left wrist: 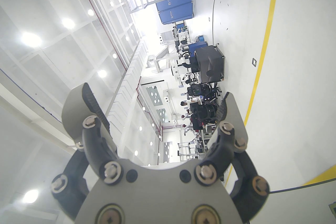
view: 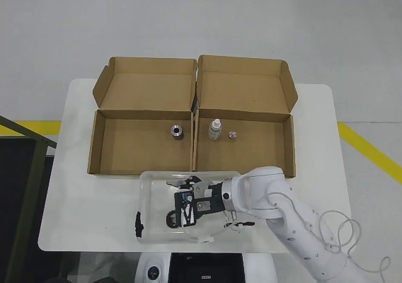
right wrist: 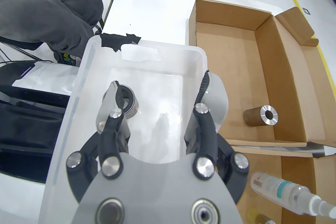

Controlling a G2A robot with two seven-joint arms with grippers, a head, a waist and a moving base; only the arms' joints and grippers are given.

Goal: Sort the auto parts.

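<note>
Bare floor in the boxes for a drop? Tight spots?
Cylinder box: open floor from the cylinder to the outer wall. Bottle box: open past the small part to its outer wall. Tight: clear bin with right gripper and ring.

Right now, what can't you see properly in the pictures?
Right wrist view: the ring part in the clear bin is partly hidden by a finger of the right hand.
Right wrist view: the bottle is cut off by the edge.
Top view: the small part beside the bottle is too small to identify.
</note>
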